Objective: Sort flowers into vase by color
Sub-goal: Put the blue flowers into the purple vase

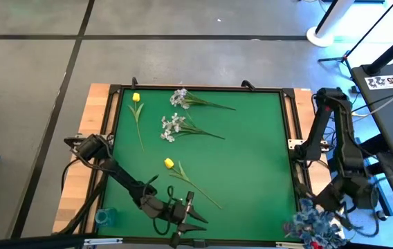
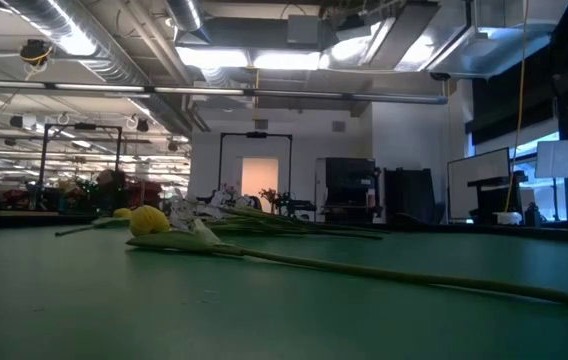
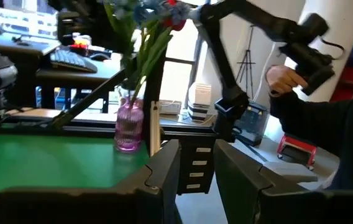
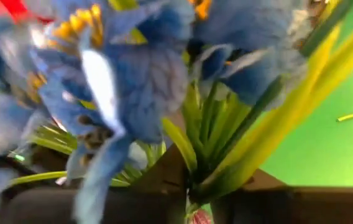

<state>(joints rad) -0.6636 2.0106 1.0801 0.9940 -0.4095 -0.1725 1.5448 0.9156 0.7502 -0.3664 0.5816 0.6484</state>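
Stem of the nearest yellow tulip (image 1: 169, 163) runs diagonally on the green desk (image 1: 252, 166), its tail toward your left claw (image 1: 195, 207), fingers parted, empty. Right claw (image 1: 319, 207) sits at the blue sprays in the pink glass vase (image 3: 128, 126); grip unclear.

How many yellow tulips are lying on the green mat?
2. One yellow tulip lies near the mat's far left corner; the other yellow tulip lies near the front, close to the left gripper. None appears hidden.
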